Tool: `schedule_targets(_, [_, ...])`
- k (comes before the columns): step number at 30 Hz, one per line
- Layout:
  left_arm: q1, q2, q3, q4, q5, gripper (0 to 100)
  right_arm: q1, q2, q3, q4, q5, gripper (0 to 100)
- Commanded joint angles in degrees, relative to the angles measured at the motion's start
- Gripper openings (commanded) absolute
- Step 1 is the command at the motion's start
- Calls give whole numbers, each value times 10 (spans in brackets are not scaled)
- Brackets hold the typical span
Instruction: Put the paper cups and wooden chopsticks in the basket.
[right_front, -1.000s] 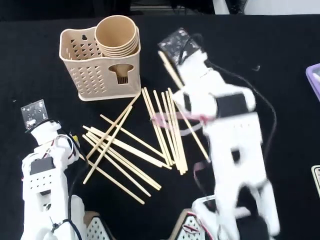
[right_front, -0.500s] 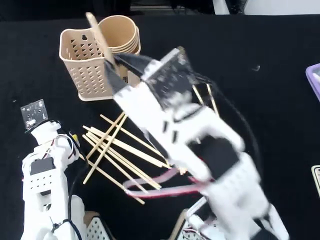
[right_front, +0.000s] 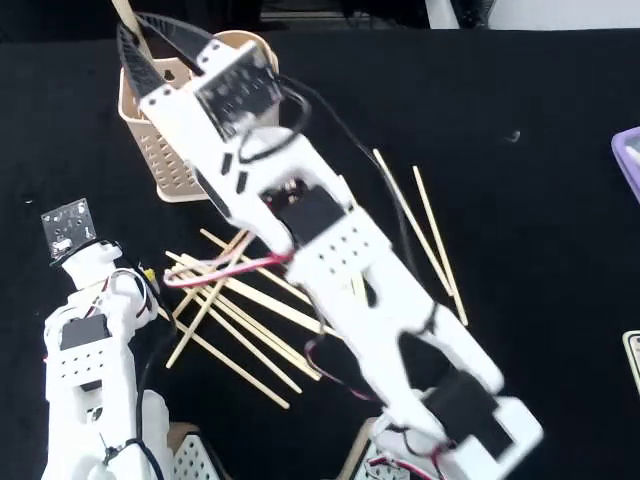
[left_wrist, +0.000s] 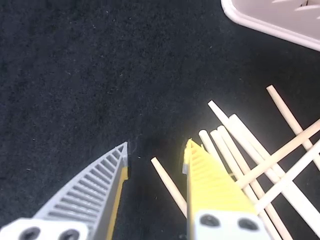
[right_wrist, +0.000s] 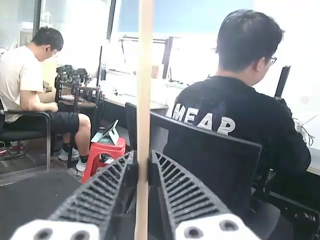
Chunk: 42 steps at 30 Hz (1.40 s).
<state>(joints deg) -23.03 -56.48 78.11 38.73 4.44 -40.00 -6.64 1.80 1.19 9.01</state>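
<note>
My right gripper (right_front: 131, 24) hangs above the beige slotted basket (right_front: 152, 135) at the back left, shut on one wooden chopstick (right_front: 126, 12). In the right wrist view the chopstick (right_wrist: 144, 90) stands upright, pinched between the black fingers of the right gripper (right_wrist: 143, 157). A stack of paper cups (right_front: 256, 42) sits in the basket, mostly behind the arm. Several chopsticks (right_front: 235, 325) lie crossed on the black table in front of the basket, and two more chopsticks (right_front: 425, 230) lie to the right. My left gripper (left_wrist: 157, 145) stands open low over the table, one chopstick end (left_wrist: 169, 182) between its fingers.
The left arm (right_front: 88, 340) rests at the front left. The long white right arm (right_front: 340, 260) crosses the table diagonally over the pile. A purple tray corner (right_front: 628, 152) shows at the right edge. Bare black table lies at the back right.
The right arm swung from the table's middle right up to the back left, carrying the chopstick above the basket. The left arm has stayed still.
</note>
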Motion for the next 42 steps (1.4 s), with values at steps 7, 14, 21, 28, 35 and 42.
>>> schedule_targets(7, [-2,-11,-5,-11,3,188,11,187,-210,-14,-4,11])
schedule_targets(14, [-2,-11,-5,-11,2,188,25,247,-191,24,-7,11])
schedule_targets(21, [-2,-11,-5,-11,1,188,25,245,-167,78,-6,17])
schedule_targets(28, [-3,-11,-5,-11,0,188,23,243,-233,189,-7,124])
schedule_targets(35, [-3,-11,-5,-11,0,188,24,211,-399,390,-6,59])
schedule_targets(42, [-3,-11,-5,-11,0,188,10,90,-520,809,-3,60])
